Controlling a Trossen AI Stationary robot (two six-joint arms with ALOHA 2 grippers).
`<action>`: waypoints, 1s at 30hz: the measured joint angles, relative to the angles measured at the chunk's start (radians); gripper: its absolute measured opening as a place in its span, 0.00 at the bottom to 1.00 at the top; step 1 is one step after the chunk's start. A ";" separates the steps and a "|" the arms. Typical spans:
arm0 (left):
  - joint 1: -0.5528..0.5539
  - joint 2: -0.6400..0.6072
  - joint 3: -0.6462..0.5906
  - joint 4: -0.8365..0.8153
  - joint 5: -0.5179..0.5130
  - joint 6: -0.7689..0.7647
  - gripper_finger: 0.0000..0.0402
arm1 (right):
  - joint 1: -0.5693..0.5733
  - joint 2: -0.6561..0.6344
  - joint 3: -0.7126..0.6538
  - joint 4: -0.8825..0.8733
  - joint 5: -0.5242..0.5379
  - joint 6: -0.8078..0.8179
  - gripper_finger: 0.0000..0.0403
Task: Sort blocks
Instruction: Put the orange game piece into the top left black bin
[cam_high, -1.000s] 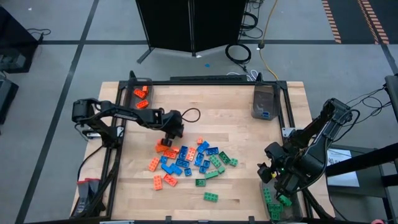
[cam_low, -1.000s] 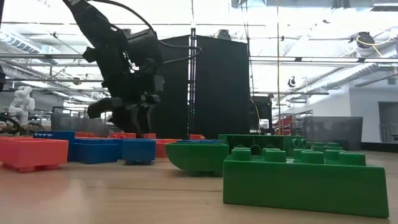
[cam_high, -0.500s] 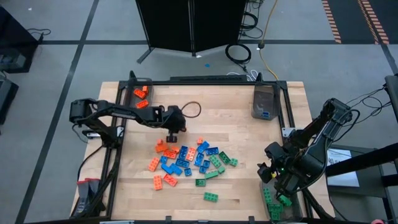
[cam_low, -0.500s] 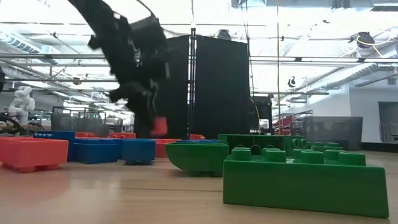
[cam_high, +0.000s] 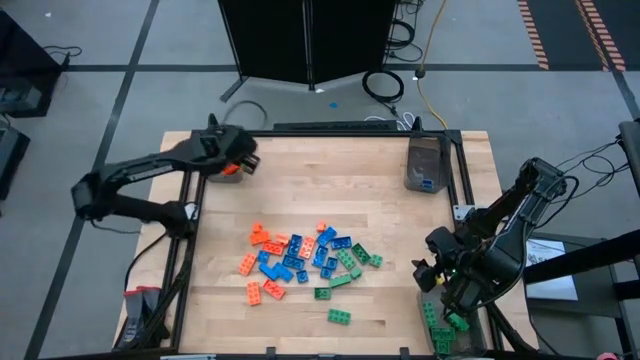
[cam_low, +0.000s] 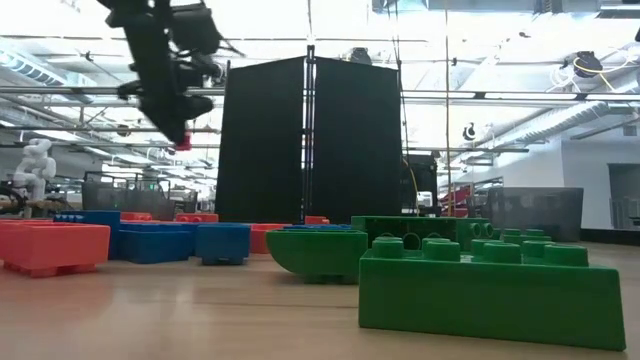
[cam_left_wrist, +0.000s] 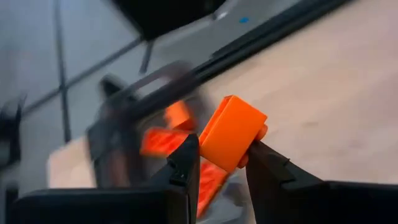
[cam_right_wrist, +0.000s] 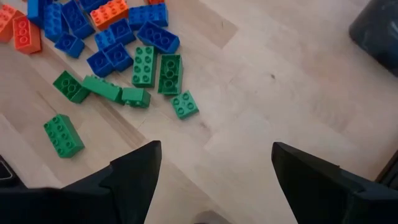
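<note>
High view: mixed orange, blue and green blocks (cam_high: 305, 262) lie mid-table (cam_high: 380, 200), with grey bins (cam_high: 424, 164) at its corners. Left gripper (cam_left_wrist: 221, 163) grips an orange block (cam_left_wrist: 232, 132) above the far-left corner bin (cam_high: 222, 152). Right gripper (cam_right_wrist: 211, 180) hangs spread at the near-right corner.

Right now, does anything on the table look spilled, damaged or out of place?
Nothing stands out. The unsorted blocks lie loose mid-table, and the left end effector holds an orange block over the bin of orange blocks.
</note>
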 joint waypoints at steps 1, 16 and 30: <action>0.029 -0.016 -0.006 -0.008 0.001 -0.015 0.22 | 0.000 0.000 0.000 -0.002 0.005 -0.002 0.74; 0.259 -0.006 -0.202 0.045 0.168 -0.067 0.22 | 0.000 0.000 0.000 -0.009 0.019 -0.018 0.74; 0.273 -0.007 -0.197 0.068 0.208 0.037 0.69 | 0.000 0.000 0.000 -0.009 0.019 -0.020 0.74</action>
